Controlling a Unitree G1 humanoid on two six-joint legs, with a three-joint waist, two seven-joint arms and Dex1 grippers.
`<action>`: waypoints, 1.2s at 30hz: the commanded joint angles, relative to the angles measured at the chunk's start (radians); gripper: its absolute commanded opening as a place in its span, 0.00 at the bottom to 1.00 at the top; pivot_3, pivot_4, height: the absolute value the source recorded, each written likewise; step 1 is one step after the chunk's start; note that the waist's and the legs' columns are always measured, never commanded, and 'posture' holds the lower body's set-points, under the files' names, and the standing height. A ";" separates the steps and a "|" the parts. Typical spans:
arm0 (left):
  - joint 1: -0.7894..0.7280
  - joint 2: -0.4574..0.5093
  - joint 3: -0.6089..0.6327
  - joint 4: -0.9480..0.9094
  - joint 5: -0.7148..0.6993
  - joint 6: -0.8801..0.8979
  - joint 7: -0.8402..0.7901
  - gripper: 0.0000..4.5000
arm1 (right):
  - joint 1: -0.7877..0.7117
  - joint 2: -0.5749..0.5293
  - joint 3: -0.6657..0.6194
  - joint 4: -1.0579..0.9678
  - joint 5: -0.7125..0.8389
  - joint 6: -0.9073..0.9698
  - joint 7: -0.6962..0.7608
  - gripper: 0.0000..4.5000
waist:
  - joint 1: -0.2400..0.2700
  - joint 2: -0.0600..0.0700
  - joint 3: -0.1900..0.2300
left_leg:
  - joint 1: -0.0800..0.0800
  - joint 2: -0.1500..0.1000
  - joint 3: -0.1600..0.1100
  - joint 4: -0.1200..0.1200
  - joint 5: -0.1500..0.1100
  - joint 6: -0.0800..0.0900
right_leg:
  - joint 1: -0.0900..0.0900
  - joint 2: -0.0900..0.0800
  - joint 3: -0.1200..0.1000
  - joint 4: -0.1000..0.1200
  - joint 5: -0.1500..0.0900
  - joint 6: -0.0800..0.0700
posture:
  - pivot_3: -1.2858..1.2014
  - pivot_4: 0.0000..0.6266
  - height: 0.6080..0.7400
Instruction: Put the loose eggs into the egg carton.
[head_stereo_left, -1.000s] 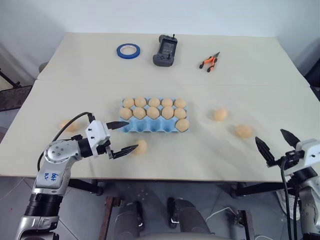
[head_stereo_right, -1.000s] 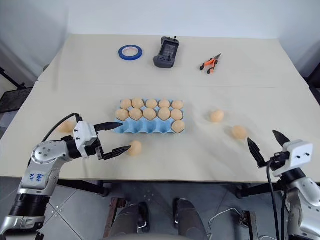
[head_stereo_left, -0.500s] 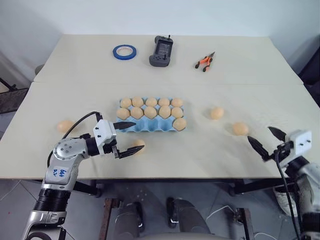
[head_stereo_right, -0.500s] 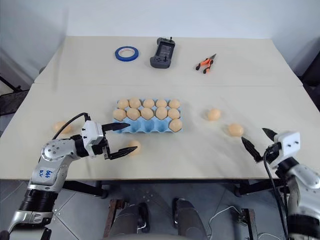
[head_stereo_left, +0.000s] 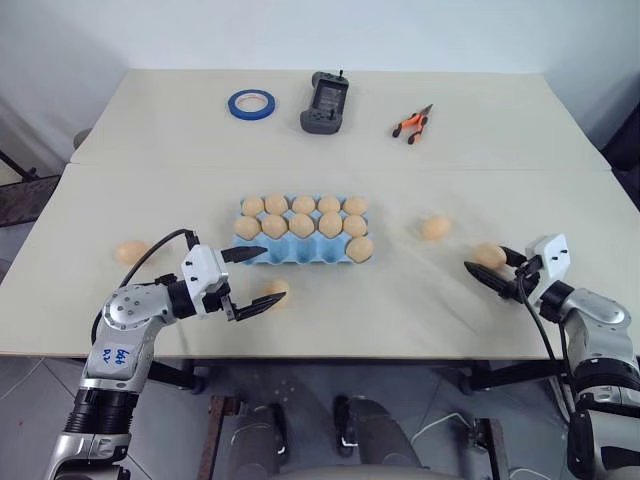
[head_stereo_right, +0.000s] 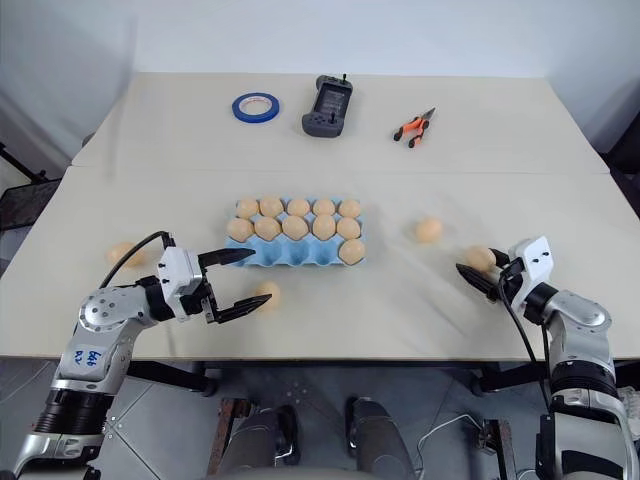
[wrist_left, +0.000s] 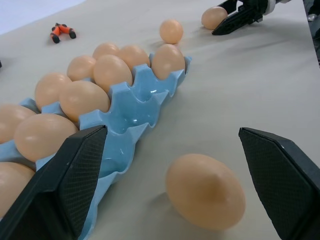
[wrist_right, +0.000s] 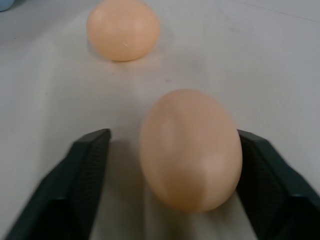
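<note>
Right gripper (wrist_right: 172, 165) brackets an egg (wrist_right: 190, 148) near the table's (head_stereo_left: 400, 310) right edge, fingers apart, one side touching. Left gripper (wrist_left: 170, 150) gapes around another by the carton (wrist_left: 132, 107). Thin, slippery shells — grip the widest middle, gently.

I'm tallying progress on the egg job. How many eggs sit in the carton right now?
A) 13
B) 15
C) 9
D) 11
D: the carton holds two full rows of five eggs plus one egg in the near row's right end cup, with that row's other four cups bare.
</note>
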 joint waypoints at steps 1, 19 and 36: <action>0.020 0.013 0.049 -0.034 -0.012 -0.021 0.020 1.00 | -0.010 -0.001 -0.005 -0.007 0.006 -0.063 0.031 0.49 | -0.002 0.000 0.000 | 0.000 0.000 0.000 0.000 0.000 0.000 | 0.000 0.000 0.000 0.000 0.000 0.000 | 0.52 0.24 1.00; 0.148 0.037 0.203 -0.013 -0.013 -0.016 0.110 1.00 | -0.050 0.291 0.314 -0.810 0.040 0.426 -0.164 0.42 | -0.012 0.000 0.000 | 0.003 0.002 0.004 -0.006 -0.001 -0.002 | -0.002 0.001 0.007 -0.002 -0.007 -0.015 | 0.52 0.24 1.00; 0.168 0.037 0.203 -0.060 -0.019 0.010 0.140 1.00 | -0.091 0.315 0.416 -0.905 0.007 0.560 -0.188 0.99 | -0.004 -0.002 -0.001 | -0.002 0.003 0.011 -0.016 -0.004 -0.008 | -0.019 0.004 0.011 0.006 -0.005 -0.008 | 0.52 0.24 1.00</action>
